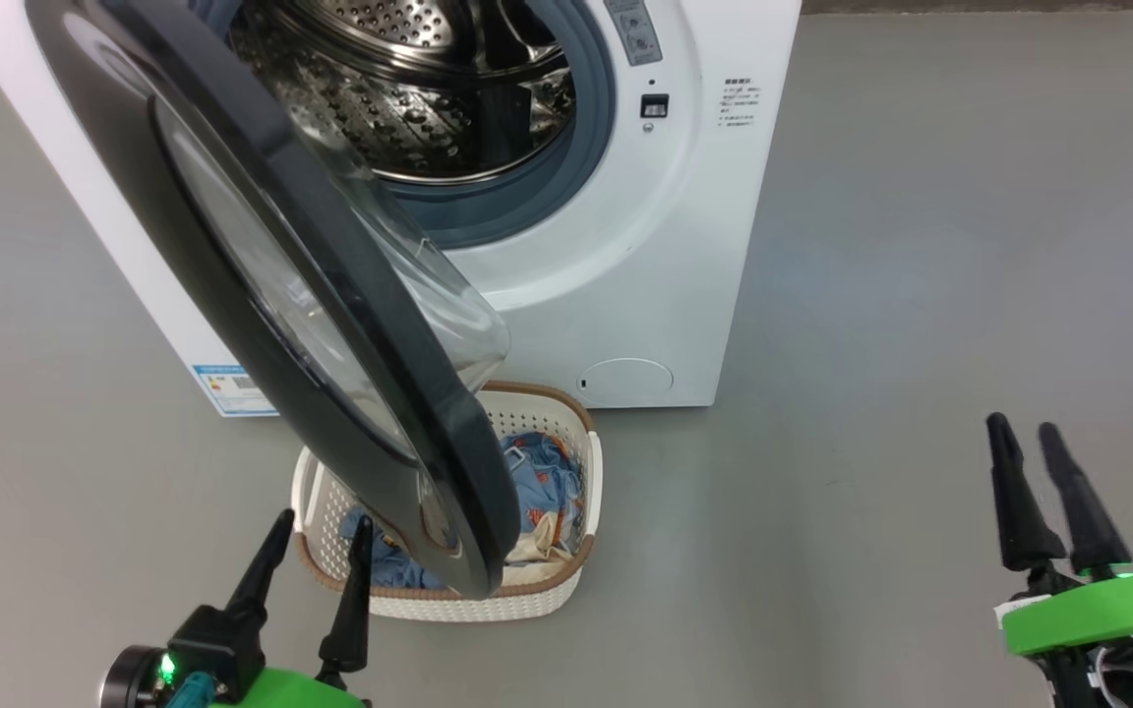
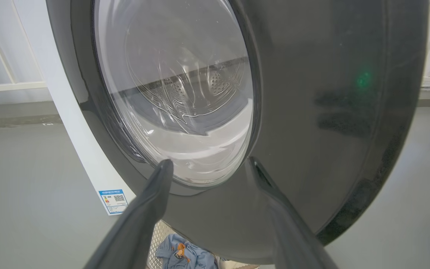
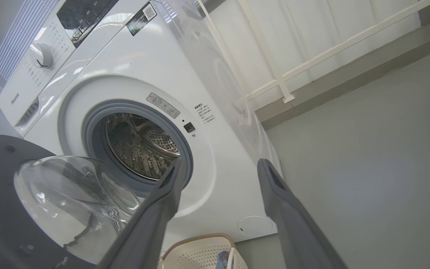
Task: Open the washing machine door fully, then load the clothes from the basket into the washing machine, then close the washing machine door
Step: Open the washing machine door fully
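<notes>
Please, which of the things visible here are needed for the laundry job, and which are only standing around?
Needed for the job:
- washing machine
- washing machine door, open
- basket, on the floor in front of the machine
- clothes, in the basket

Only standing around:
- blue energy sticker
- round filter cap
- control dial
- white railing

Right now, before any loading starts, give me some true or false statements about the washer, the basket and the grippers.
1. The washing machine door is open. True.
2. The clothes are in the drum. False: they lie in the basket.
3. The left gripper holds a garment. False: it is open and empty.
4. The right gripper is open, holding nothing. True.
5. The basket stands on the floor in front of the washing machine. True.
</notes>
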Motion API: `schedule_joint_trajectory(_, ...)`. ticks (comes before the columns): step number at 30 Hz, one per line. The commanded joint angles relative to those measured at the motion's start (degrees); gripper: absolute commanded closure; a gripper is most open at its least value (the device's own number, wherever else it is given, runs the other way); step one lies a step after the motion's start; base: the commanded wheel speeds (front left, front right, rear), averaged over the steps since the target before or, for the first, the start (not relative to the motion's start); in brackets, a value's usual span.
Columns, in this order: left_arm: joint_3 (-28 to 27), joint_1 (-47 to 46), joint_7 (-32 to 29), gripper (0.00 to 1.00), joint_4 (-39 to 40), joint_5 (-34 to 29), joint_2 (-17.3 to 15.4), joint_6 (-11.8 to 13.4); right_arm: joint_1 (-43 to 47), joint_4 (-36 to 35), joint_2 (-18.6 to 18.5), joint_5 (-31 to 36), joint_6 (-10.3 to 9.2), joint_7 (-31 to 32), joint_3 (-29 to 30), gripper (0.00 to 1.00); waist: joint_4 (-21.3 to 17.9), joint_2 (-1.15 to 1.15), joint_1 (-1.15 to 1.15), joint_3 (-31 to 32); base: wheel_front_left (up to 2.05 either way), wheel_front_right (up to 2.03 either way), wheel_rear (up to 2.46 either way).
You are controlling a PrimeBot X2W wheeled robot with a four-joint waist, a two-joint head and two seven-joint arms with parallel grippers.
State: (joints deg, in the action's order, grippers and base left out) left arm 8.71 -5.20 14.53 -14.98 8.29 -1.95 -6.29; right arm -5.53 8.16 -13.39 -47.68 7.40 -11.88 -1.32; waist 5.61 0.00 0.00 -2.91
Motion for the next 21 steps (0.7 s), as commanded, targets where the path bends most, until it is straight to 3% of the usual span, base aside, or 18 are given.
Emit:
schedule_joint_trajectory(1, -2.0, -0.8, 0.5, 0.0, 1.1, -0.6, -0.9, -0.2, 0.3, -0.9, -0.6, 6.0, 0.09, -1.3, 0.6, 0.0, -0.3, 0.0, 0.0, 0.2, 0.0, 0.0, 0.0)
schedule_joint_trajectory(5, -2.0, -0.6, 0.5, 0.0, 1.1, -0.6, -0.9, -0.3, 1.3, -1.8, 1.7, 20.3, 0.09, -2.3, 4.8, 0.0, -0.7, 0.0, 0.0, 0.5, 0.0, 0.0, 0.0)
schedule_joint_trajectory(11, -2.0, -0.3, 0.5, 0.0, 1.0, -0.4, -0.9, -0.3, 3.9, -3.7, 5.7, 35.6, 0.09, -2.7, 7.8, 0.0, -1.0, 0.0, 0.0, 0.7, 0.0, 0.0, 0.0)
schedule_joint_trajectory(21, -2.3, -0.2, 0.5, 0.0, 0.5, -0.3, -0.9, -0.3, 7.0, -3.1, 9.3, 44.0, 0.09, -3.0, 8.5, 0.0, -1.2, 0.0, 0.0, 1.3, 0.0, 0.0, 0.0)
